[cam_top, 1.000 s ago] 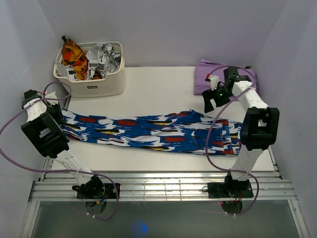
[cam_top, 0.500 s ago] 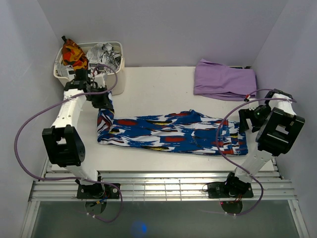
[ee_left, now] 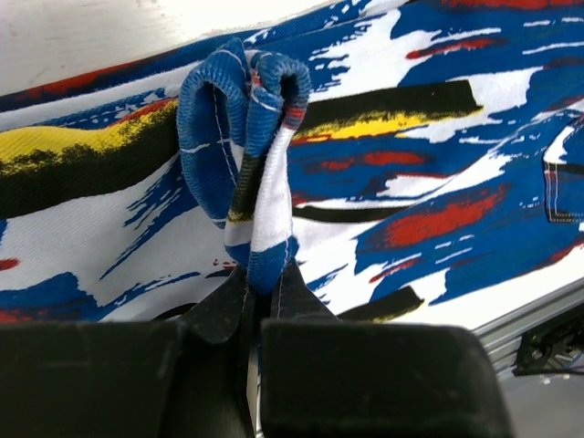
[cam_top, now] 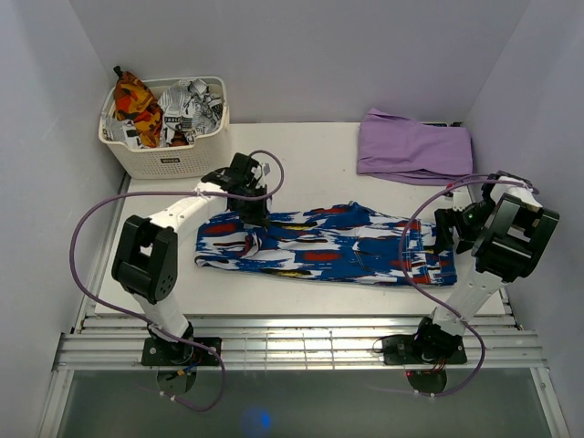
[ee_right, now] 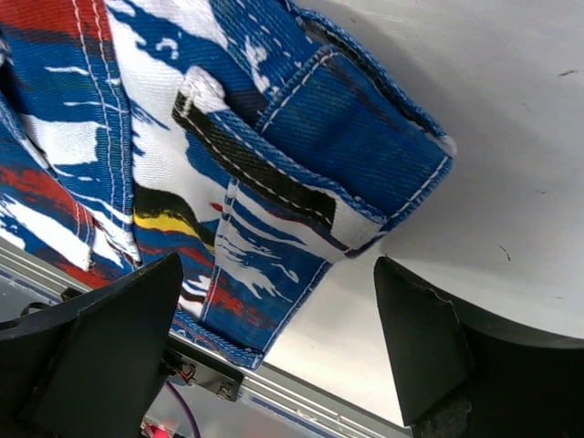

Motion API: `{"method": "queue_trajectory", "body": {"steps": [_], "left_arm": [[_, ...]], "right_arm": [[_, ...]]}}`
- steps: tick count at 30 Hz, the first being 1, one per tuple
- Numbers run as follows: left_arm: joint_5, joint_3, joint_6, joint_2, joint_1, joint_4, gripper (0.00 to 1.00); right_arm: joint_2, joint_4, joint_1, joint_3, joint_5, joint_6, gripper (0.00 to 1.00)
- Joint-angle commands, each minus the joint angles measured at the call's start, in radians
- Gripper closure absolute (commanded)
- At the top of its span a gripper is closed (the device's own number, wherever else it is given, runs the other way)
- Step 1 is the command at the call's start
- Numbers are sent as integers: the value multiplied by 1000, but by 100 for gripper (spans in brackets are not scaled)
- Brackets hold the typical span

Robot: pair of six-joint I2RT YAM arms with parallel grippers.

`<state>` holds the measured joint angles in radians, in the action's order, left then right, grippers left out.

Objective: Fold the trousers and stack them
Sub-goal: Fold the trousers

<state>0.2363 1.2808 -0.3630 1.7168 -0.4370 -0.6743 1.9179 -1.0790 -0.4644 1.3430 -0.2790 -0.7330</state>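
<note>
Atop trousers (cam_top: 347, 246), left end effector (cam_top: 253, 215) has carried pinched leg-end rightward.

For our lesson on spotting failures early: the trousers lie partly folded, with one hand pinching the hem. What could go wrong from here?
1. The left hand pinches only a small bunched loop of hem on the trousers; it may slip out mid-fold.
2. The right hand is open near the waistband corner, not holding it, so pulling the leg across could drag or crease the whole garment.
</note>
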Motion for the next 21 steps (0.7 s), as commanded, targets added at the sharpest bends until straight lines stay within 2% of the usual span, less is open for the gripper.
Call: {"method": "queue_trajectory", "body": {"steps": [1,6,11,14,19,20,21], "left_arm": [[-40,-14,-103,-10,-42,136,100],[-54,17,-165,20,-126,176,100],[-68,25,-212,44,-210,197,100],[-80,37,-252,85,-235,197,100],[-78,69,-280,167,-253,196,100],[-80,78,-283,178,-258,194,98],[-75,83,-280,188,-259,193,90]], "right_arm": [[-5,-16,0,-5,-38,21,9],[-7,-9,1,-25,-69,37,11],[7,-24,15,-25,-114,44,17],[12,-22,23,-27,-129,47,21],[9,-22,27,-27,-127,50,22],[9,-22,29,-25,-127,50,22],[7,-24,29,-24,-126,50,22]]}}
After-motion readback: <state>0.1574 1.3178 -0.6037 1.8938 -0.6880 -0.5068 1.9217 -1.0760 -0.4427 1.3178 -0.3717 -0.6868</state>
